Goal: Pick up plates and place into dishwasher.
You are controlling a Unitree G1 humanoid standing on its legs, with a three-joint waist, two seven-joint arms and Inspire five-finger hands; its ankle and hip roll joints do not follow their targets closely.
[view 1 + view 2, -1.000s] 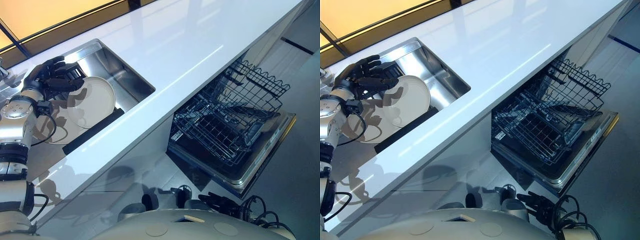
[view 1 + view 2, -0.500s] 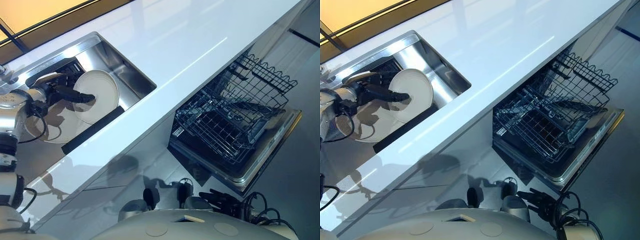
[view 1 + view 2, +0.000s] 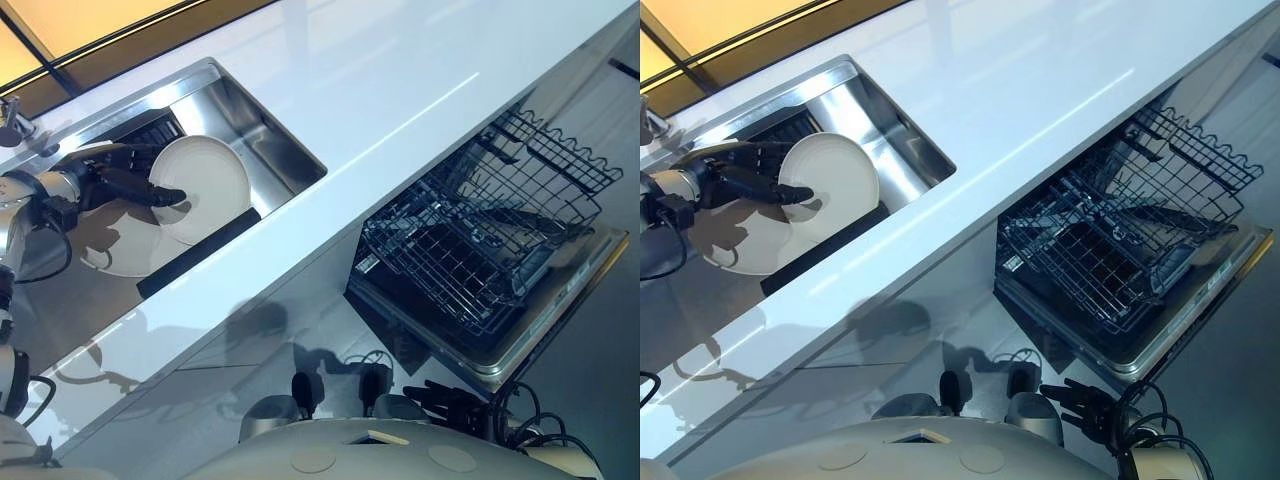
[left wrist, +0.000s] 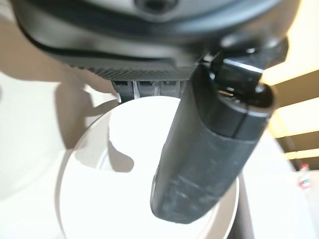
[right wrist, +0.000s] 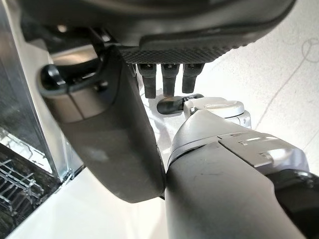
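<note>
A round white plate (image 3: 212, 178) stands tilted up in the steel sink (image 3: 272, 142). My left hand (image 3: 112, 182) is still open at its near rim, with the thumb (image 4: 209, 149) across the plate's face (image 4: 119, 169) and the fingers behind it. A second white plate (image 3: 115, 252) lies flat in the sink under the hand. The dishwasher (image 3: 480, 270) stands open at the lower right, its wire rack pulled out over the door. My right hand (image 3: 447, 400) hangs low beside it, fingers relaxed and holding nothing.
The long white counter (image 3: 390, 90) runs between the sink and the dishwasher. A black strip (image 3: 200, 252) lies along the sink's near edge. A tap (image 3: 12, 125) stands at the far left. A raised upper rack (image 3: 550, 160) juts out above the lower one.
The left hand went from hovering spread over the plate to its rim, still open, and the plate still stands tilted up. The camera has shifted slightly. The right hand stayed put.
</note>
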